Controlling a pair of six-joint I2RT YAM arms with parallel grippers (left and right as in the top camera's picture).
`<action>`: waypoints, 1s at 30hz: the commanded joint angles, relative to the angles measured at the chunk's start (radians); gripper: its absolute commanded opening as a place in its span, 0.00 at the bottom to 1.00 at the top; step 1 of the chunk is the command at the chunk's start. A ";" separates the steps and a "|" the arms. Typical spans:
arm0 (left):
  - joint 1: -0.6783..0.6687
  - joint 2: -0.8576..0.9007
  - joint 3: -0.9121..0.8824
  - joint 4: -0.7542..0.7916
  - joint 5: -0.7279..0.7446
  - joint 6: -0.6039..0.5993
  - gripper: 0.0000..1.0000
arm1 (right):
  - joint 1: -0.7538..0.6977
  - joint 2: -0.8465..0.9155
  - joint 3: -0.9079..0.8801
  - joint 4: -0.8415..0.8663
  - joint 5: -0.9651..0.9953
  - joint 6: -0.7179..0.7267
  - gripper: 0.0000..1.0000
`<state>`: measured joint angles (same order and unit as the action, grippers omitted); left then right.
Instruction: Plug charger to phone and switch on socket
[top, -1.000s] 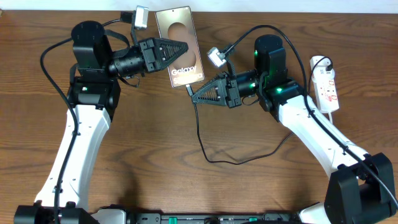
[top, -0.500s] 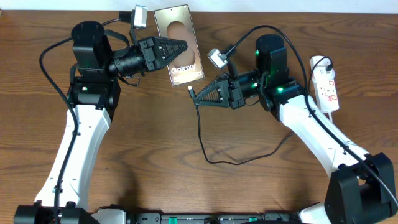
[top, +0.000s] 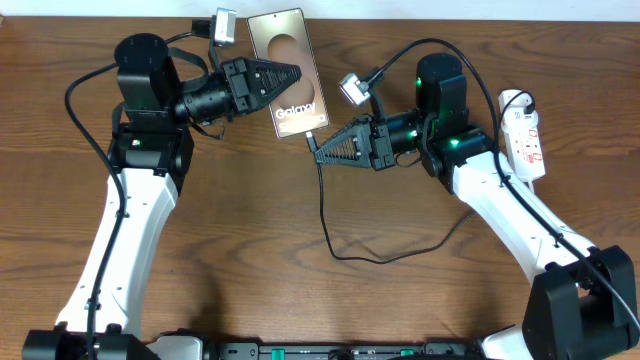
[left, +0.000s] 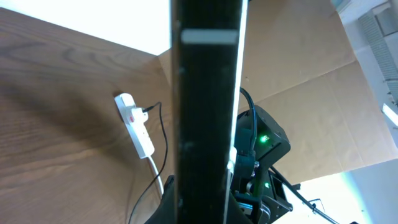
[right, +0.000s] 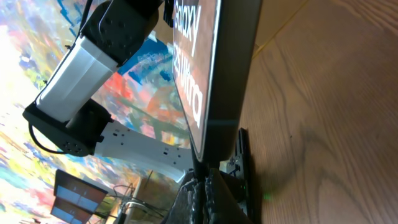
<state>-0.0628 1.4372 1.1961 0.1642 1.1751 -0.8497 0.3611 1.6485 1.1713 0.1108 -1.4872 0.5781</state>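
The brown-bronze phone (top: 287, 62) with "Galaxy" lettering is held off the table at the back centre by my left gripper (top: 292, 76), which is shut on its left long edge. In the left wrist view the phone (left: 208, 93) is a dark upright bar between the fingers (left: 200, 208). My right gripper (top: 318, 150) is shut on the plug tip of the black charger cable (top: 323, 215), right at the phone's lower end. In the right wrist view the fingers (right: 202, 196) meet the phone's (right: 214, 68) bottom edge. Whether the tip is seated cannot be told. The white socket strip (top: 525, 130) lies at far right.
The black cable (top: 380, 258) loops over the table in front of the right arm and runs back to the strip. The strip also shows in the left wrist view (left: 135, 121), with its white cord. The left arm (right: 93, 59) fills the upper left of the right wrist view.
My right gripper has moved slightly right with the plug tip, staying at the phone's lower end. The left gripper and the phone have barely moved.
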 joint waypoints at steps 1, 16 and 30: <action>-0.001 -0.006 0.012 -0.002 0.016 -0.020 0.07 | -0.003 -0.001 0.011 0.006 0.008 0.012 0.01; -0.041 -0.006 -0.002 -0.005 -0.013 -0.016 0.08 | -0.003 -0.001 0.011 0.013 0.021 0.012 0.01; -0.047 -0.006 -0.002 -0.005 -0.014 -0.008 0.08 | -0.003 -0.001 0.011 0.018 0.030 0.012 0.01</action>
<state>-0.0948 1.4372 1.1961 0.1532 1.1263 -0.8646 0.3611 1.6485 1.1713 0.1200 -1.4849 0.5819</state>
